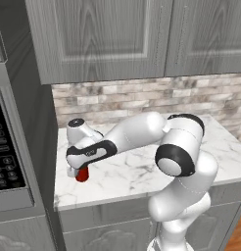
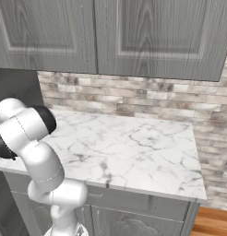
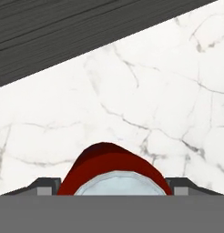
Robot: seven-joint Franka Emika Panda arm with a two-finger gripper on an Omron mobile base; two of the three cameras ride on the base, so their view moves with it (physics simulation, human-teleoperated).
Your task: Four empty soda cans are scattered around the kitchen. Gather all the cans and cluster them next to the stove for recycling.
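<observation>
Red can (image 3: 114,168) beside dark side panel (image 3: 63,32)

Glossy white rounded arm (image 1: 142,130) segments with black joint bands.

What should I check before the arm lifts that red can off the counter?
1. Can between the fingers: ok, one finger on each side.
2. Fingers firmly shut on can: cannot tell.
3. Can upright: ok, silver top faces the hand camera.
4. Can on counter: ok, near its left front corner.
5. Room to lift: ok, open space between counter and cabinets.
6. Stove in sight: not ok.
</observation>
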